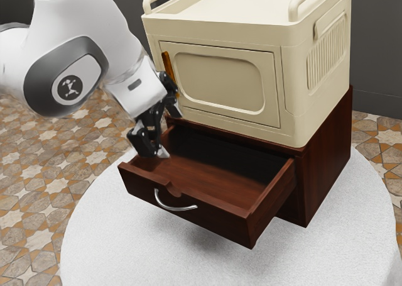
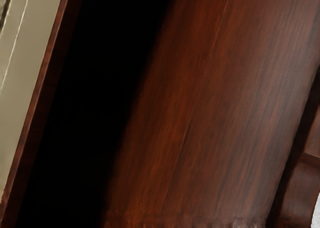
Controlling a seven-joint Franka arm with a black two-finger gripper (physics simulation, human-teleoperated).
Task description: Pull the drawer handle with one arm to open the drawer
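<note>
Brown, orange and cream star-patterned tiles (image 1: 43, 237) run around a round white table (image 1: 107, 236). On it sits a dark reddish wooden cabinet (image 1: 323, 160) with its drawer (image 1: 213, 222) pulled out, plainly open. Put a clock face over the exterior view, centred on that drawer: the curved metal handle (image 1: 166, 205) is at eight o'clock, fixed to the drawer's front beneath a small scooped notch. The robot arm (image 1: 78, 53) leans in from ten. Its gripper (image 1: 171, 134) is at eleven, well apart from the handle, with its two fingers spread and tilted toward the drawer's inside; I can't tell whether the lower one touches the wood

Looking into the drawer, I see a grained wooden bottom, lit toward the front, while the back sinks into black shadow too deep to read. At twelve, on top of the cabinet, stands a cream unit (image 1: 295, 66), its door (image 1: 220, 78) closed over whatever is inside, its railed top shaped like a shallow tray
</note>
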